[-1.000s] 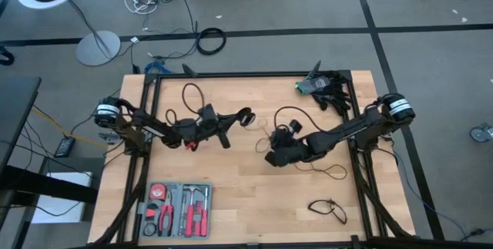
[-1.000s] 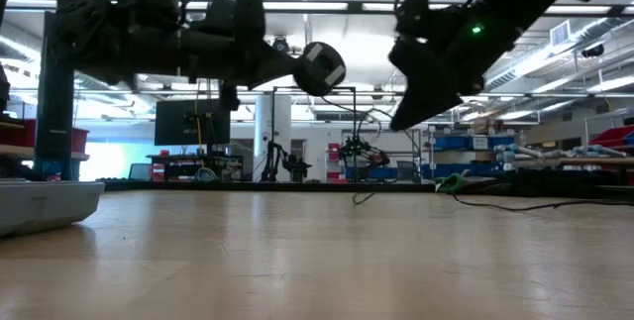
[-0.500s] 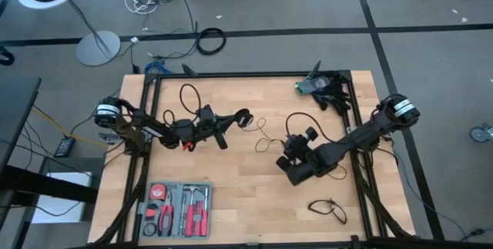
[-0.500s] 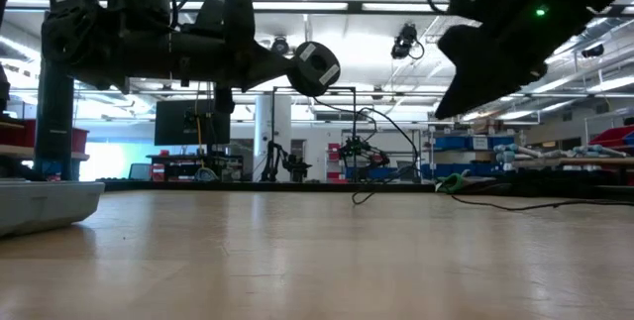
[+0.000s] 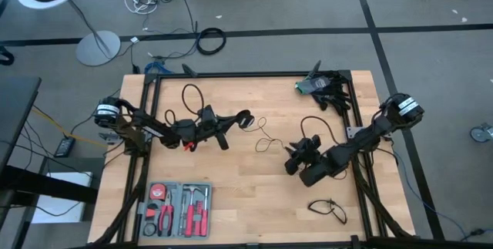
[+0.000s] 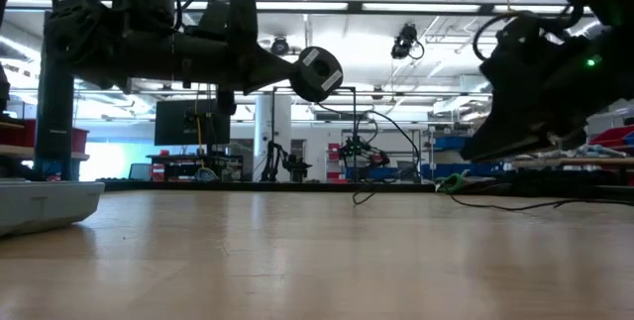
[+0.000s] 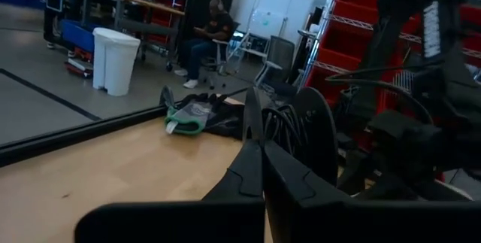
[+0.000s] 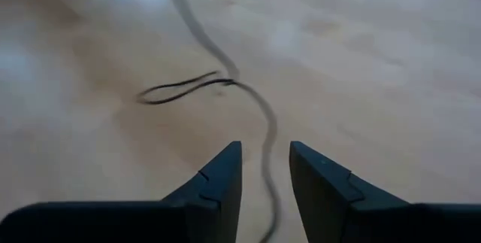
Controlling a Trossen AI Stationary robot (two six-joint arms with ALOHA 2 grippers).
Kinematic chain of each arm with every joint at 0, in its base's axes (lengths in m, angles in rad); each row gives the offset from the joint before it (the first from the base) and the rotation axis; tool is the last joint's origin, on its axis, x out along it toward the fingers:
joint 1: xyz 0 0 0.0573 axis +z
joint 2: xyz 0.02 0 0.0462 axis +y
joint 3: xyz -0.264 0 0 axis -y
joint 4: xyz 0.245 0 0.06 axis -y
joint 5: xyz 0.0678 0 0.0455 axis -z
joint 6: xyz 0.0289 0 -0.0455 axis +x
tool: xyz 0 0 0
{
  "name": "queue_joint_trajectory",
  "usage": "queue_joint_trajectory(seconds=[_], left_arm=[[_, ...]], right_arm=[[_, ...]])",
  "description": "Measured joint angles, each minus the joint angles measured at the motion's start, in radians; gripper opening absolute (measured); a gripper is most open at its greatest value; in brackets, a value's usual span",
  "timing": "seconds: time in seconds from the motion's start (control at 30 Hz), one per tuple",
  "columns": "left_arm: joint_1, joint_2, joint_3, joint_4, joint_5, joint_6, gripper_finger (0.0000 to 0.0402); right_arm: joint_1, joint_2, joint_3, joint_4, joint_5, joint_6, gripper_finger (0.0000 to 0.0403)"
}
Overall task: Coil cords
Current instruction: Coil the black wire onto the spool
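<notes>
**Q:** Where's the long cord (image 5: 266,135) at right now, and what just happened?

**A:** I'm driving this remotely, so going off the cams. The cord runs from its round disc (image 5: 247,117), which sits at the left gripper (image 5: 245,117), loops loosely down onto the tabletop (image 5: 246,195) and trails toward the right gripper (image 5: 293,159). The left gripper's fingers are pinched right together, with the disc at their tip, lifted clear of the wood; you can see it hanging in the low cam (image 6: 318,70).

What changed: over the last second I've swung the right arm away from the disc and toward the near right side of the tabletop. It was close to the disc, now it's well apart from it. The cord between them still looks about as slack as it was.

**Q:** Is the right one holding anything?

**A:** Its fingers stand partly apart, and in the wrist cam the cord (image 8: 255,115) runs down between them over the wood. I can't tell if they're actually pinching it or just straddling it.

**Q:** So, progress?

**A:** Early, I'd say. No coil exists yet; the cord's still lying in loose loops. The short cord (image 5: 328,208), far from the disc by the near right edge, is untouched.
</notes>
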Motion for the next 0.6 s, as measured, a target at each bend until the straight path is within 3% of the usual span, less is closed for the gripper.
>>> queue_joint_trajectory(seconds=[0.23, 0.3, 0.47, 0.6], left_arm=[[0.0, 0.0, 0.101, -0.185, 0.028, 0.03, 0.0], [0.0, 0.0, 0.137, -0.236, 0.038, 0.05, 0.0], [0.0, 0.005, 0.215, -0.341, 0.075, 0.084, 0.0], [0.0, 0.005, 0.239, -0.394, 0.073, 0.107, 0.0]], right_arm=[[-0.134, -0.142, -0.293, 0.843, -0.318, -0.545, 0.0105], [-0.185, -0.171, -0.36, 0.998, -0.394, -0.641, 0.01], [-0.285, -0.223, -0.467, 1.145, -0.53, -0.665, 0.009], [-0.32, -0.237, -0.496, 1.143, -0.54, -0.652, 0.0088]])
